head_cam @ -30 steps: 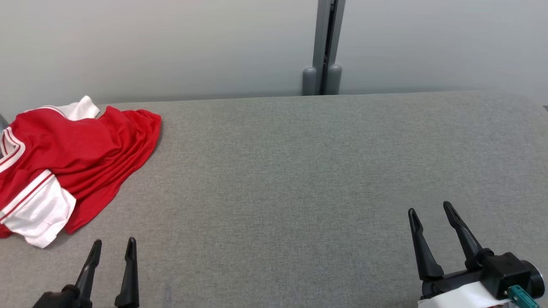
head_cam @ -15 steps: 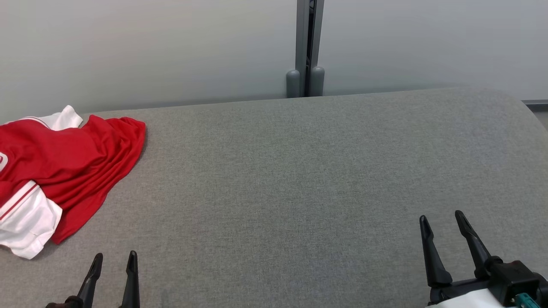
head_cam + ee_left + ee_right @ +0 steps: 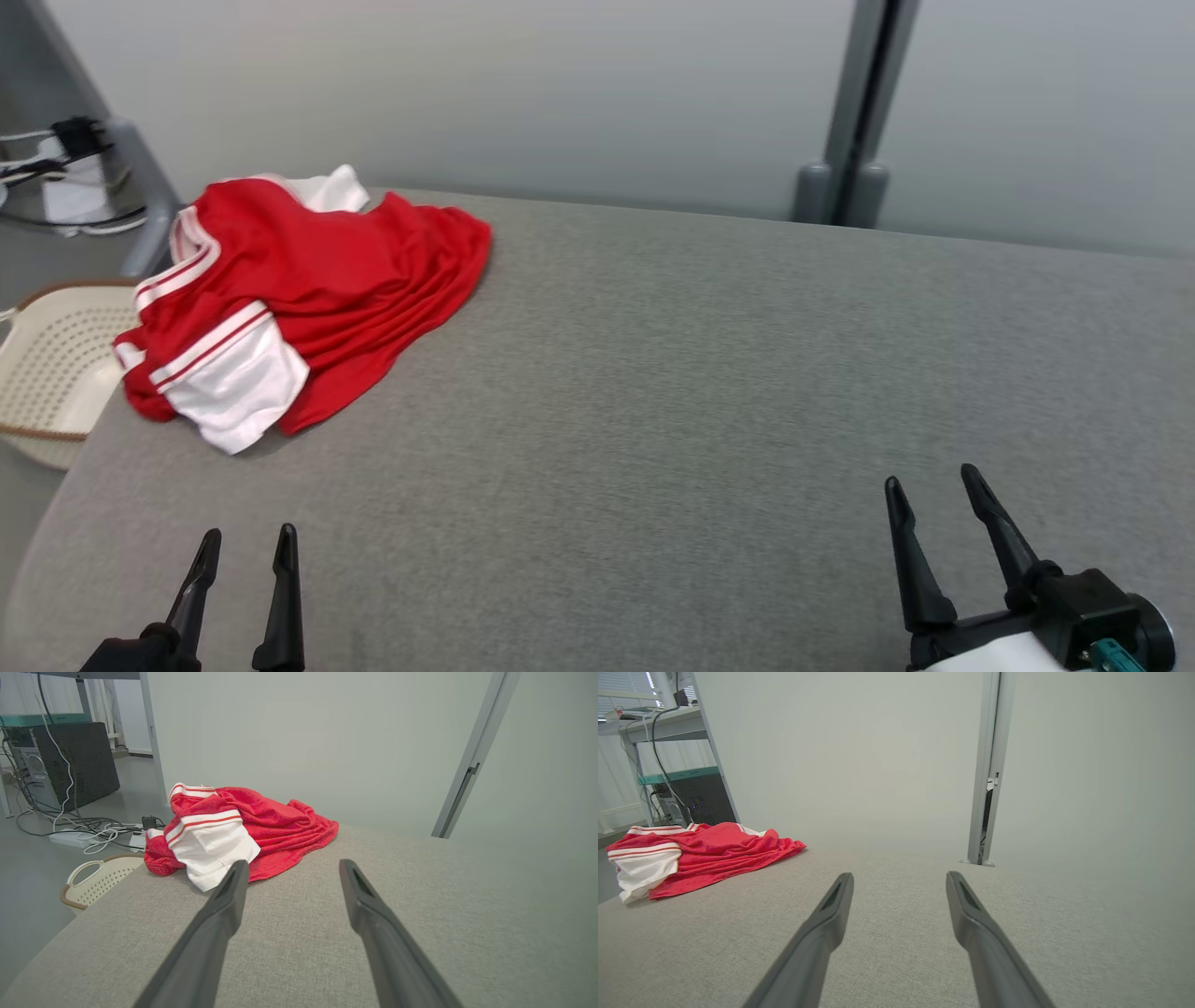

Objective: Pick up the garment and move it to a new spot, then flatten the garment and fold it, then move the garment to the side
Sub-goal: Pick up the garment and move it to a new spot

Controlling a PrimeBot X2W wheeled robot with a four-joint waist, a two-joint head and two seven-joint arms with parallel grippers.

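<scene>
Fingers (image 3: pixel 280 607) of the left gripper (image 3: pixel 248 532): standing apart, gripping nothing, hovering at the near left of the table (image 3: pixel 709 401); those of the right gripper (image 3: pixel 934 478): likewise spread and empty, at the near right.

Change: over the last second the head camera is swinging leftward, so the whole view is shifting; the garment (image 3: pixel 317 280) itself is not moving, and both grippers are staying open; judged as the robot turning to face its target, with the pick-up not yet begun.

Garment: red with white striped trim, lying crumpled at the table's far left corner, well apart from both grippers, nearer the left one.

Surface: grey woven covering, rounded corners.

Room: pale wall; grey post (image 3: pixel 854 140) standing behind; cream perforated basket (image 3: pixel 51 364) sitting on the floor beside the left edge; dark computer tower (image 3: pixel 74 760) and cables (image 3: pixel 88 830) lying beyond.
</scene>
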